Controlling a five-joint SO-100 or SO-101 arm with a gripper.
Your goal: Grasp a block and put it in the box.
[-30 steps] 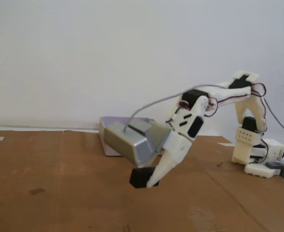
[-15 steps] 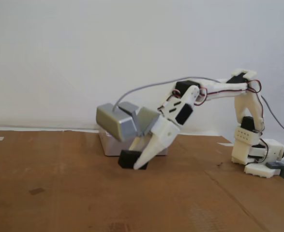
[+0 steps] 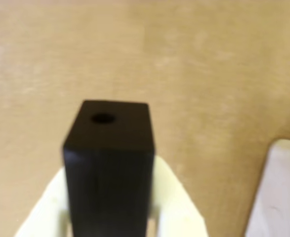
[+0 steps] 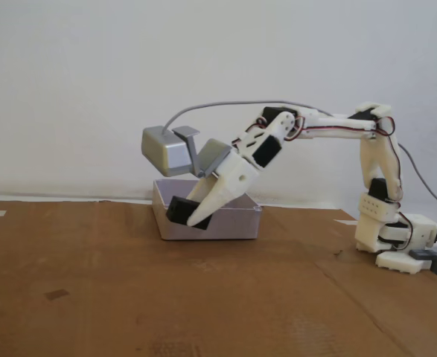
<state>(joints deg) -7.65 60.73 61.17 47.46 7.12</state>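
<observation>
1. The block (image 4: 179, 210) is clamped in the hand (image 4: 196, 218) and is carried clear of the surface (image 4: 91, 297). In the fixed view it is seen in front of the box's (image 4: 233, 223) near wall, toward that wall's left end.
2. In the wrist view the block (image 3: 108, 163) is seen end-on between the two pale fingers (image 3: 177, 202), which are pressed against its long sides; a small round hole is visible in its end face.
3. The block is judged to be stiff and light: no bending or denting is shown under the grip. Its matte faces are probably not slippery, and nothing about it looks fragile.
4. The flat parallel side faces are judged to be the right place for a hold, as they are used now. How far back the block sits in the grip cannot be told.
5. The box is a shallow tray with low walls, standing on the surface. Its inside is hidden by the near wall in the fixed view, so any contents cannot be told.
6. In the wrist view only a pale corner (image 3: 278, 192), probably of the box, is seen right of the block, with bare brown surface behind.
</observation>
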